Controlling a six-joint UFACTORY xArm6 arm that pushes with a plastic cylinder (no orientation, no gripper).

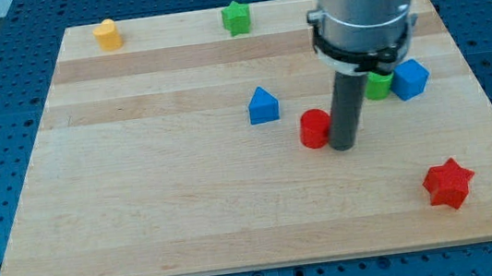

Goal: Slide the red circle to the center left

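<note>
The red circle [315, 128] lies on the wooden board [141, 196], right of the middle. My tip [344, 146] stands right against the circle's right side, touching or nearly touching it. The rod rises from there to the grey arm body at the view's top. A blue house-shaped block [263, 105] sits just up and left of the red circle.
A green block [377, 84], partly hidden behind the rod, and a blue cube [409, 79] sit to the right of the rod. A red star [448, 184] is at the lower right. A yellow block [107, 34] and a green star [235, 17] sit along the top edge.
</note>
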